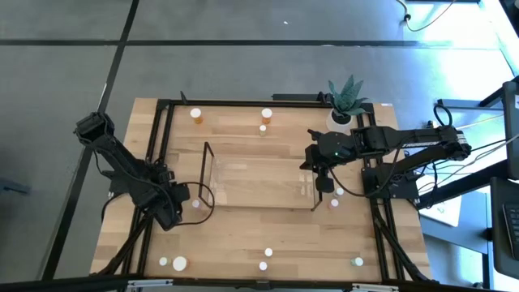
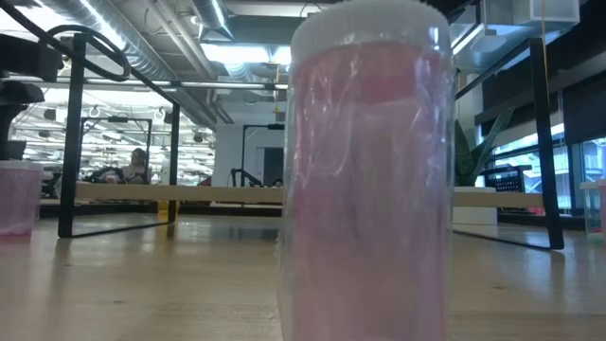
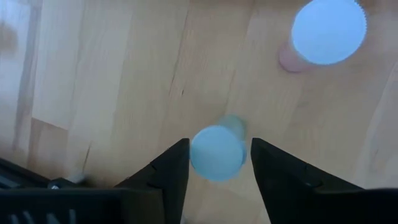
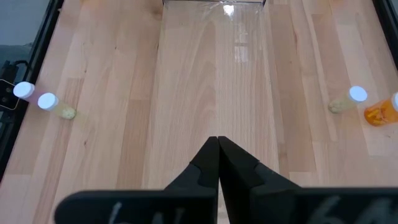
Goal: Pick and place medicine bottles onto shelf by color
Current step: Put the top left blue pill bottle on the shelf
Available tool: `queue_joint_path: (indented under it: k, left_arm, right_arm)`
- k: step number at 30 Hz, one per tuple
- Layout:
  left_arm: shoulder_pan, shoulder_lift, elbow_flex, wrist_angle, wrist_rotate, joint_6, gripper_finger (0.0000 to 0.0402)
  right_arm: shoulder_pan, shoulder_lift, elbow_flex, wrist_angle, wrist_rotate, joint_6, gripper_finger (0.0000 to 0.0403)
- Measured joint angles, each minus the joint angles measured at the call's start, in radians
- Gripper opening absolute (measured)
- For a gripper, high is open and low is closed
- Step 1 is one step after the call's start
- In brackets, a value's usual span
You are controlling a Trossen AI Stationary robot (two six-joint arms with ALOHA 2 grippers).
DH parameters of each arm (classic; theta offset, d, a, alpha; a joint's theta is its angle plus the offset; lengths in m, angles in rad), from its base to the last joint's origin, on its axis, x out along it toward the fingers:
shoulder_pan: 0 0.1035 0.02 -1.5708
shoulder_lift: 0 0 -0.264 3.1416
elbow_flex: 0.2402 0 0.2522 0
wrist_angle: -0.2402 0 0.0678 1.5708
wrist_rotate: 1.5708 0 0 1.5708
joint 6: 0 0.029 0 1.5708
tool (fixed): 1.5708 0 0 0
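Left wrist view shows the left gripper with its two dark fingers part-way open, one on each side of a small bottle with a white cap and a greenish body. The cap sits between the fingertips; whether the fingers press on it cannot be told. A second bottle, pinkish bottle, stands nearby on the table, its cap cut off by the picture's edge.

Right wrist view shows the right gripper with its fingers clenched together, holding nothing, above the bare wood. This is the shelf, its surface in view up to its far end. An orange bottle is partly cut off at the side.

From above, the left arm reaches low to the table's left edge, beside the shelf's left end. The right arm stretches in from the right, its gripper at the shelf's right end. A potted plant stands at the far edge.

At table height, one pinkish bottle fills the middle of the picture, and part of a black arm shows at the left edge.
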Motion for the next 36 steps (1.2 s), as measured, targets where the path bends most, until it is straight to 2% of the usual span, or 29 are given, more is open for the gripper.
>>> queue_joint_path:
  k: [9, 21, 27, 36]
  left_arm:
    - [0.000, 0.000, 0.000, -0.001, 0.001, 0.001, 0.0101]
    - [0.000, -0.001, 0.008, -0.009, 0.023, 0.000, 0.0095]
    - [0.000, -0.001, 0.097, -0.088, 0.028, -0.007, 0.0094]
    - [0.000, -0.001, 0.320, -0.290, 0.047, -0.020, 0.0094]
  right_arm:
    - [0.000, 0.000, 0.000, 0.000, 0.000, 0.000, 0.0010]
    - [0.000, 0.000, 0.000, 0.000, 0.000, 0.000, 0.0010]
    - [0.000, 0.000, 0.000, 0.000, 0.000, 0.001, 0.0010]
    - [0.000, 0.000, 0.000, 0.000, 0.000, 0.000, 0.0010]
